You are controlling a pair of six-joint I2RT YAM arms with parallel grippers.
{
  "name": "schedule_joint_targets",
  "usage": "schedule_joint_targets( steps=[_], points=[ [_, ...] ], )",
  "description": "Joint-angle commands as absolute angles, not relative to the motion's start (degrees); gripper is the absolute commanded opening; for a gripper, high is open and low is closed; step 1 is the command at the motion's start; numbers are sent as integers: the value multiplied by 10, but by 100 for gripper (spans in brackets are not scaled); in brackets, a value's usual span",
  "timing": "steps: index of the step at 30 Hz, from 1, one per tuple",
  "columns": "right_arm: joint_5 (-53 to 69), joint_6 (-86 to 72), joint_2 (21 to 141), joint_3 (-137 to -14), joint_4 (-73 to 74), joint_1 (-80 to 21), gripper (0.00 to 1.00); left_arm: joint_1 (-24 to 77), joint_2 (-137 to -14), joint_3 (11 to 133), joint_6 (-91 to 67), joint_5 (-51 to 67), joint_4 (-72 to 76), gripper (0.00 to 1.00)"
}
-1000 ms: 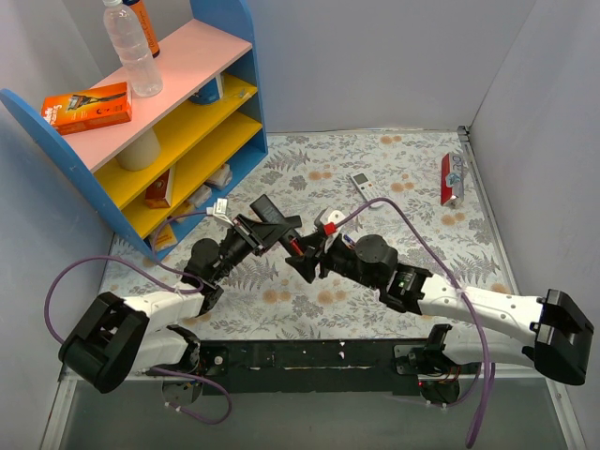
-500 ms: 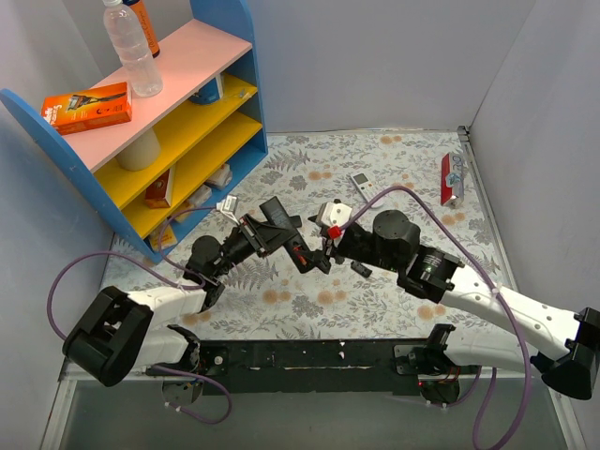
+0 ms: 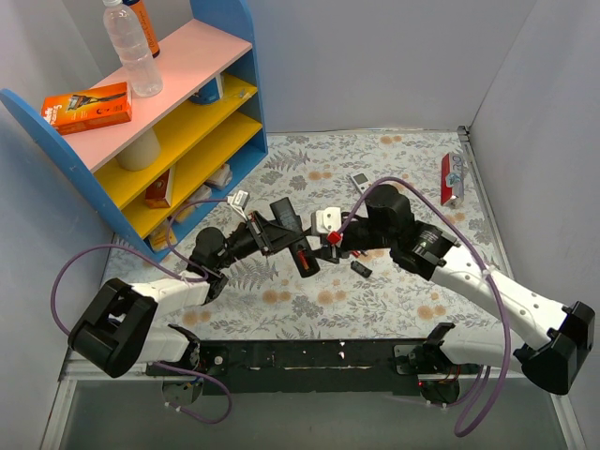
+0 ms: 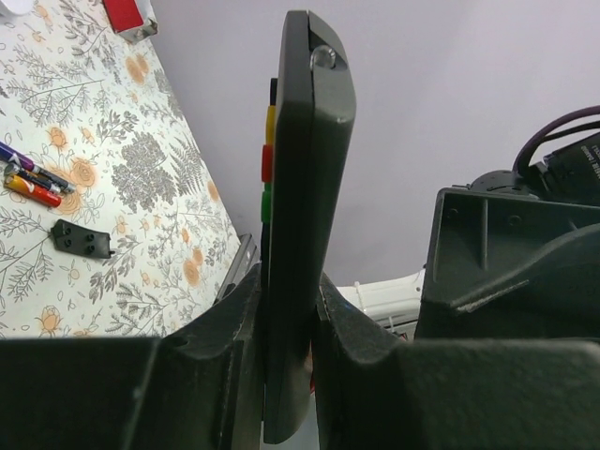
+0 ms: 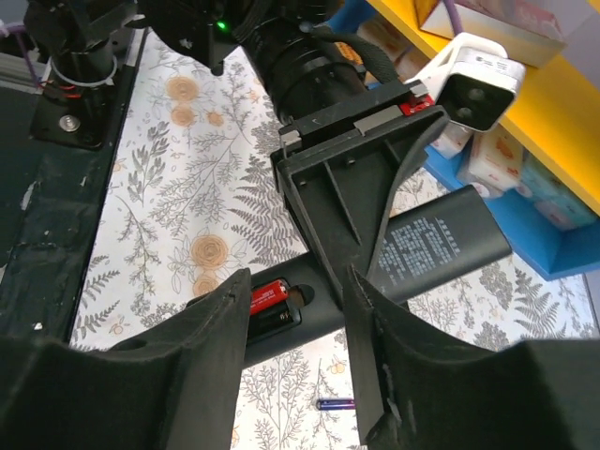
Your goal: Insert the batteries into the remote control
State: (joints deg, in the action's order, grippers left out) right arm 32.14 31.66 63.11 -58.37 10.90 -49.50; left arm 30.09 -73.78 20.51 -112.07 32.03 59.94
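Observation:
My left gripper [image 3: 287, 234] is shut on the remote control [image 3: 298, 247], a long black bar held above the mat. In the left wrist view the remote control [image 4: 302, 178] stands edge-on, clamped between the fingers [image 4: 225, 347]. From the right wrist camera its plain back faces up with the compartment uncovered and a red battery [image 5: 270, 294] lying in it. My right gripper [image 5: 295, 342] hangs open just above that compartment, nothing between its fingers. A purple-blue battery [image 5: 336, 404] lies on the mat below. More batteries [image 4: 33, 185] lie together on the mat.
A small black battery cover [image 3: 359, 268] lies on the flowered mat by the right arm. A small white remote [image 3: 359, 181] and a red packet [image 3: 451, 178] sit at the back right. The blue and yellow shelf [image 3: 187, 122] stands at the left with a bottle [image 3: 131, 47].
The right gripper has risen a little, still over the remote's open end. The left gripper has carried the remote a little to the right.

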Motion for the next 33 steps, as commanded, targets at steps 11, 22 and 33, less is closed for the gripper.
schedule_joint_targets(
  steps=[11, 22, 33],
  points=[
    [369, 381, 685, -635, 163, -490, 40, 297, -724, 243, -1097, 356, 570, 0],
    [369, 385, 700, -630, 167, -488, 31, 297, -722, 248, -1100, 359, 568, 0],
    [381, 386, 709, -621, 173, -488, 22, 293, -719, 249, -1121, 359, 588, 0]
  ],
)
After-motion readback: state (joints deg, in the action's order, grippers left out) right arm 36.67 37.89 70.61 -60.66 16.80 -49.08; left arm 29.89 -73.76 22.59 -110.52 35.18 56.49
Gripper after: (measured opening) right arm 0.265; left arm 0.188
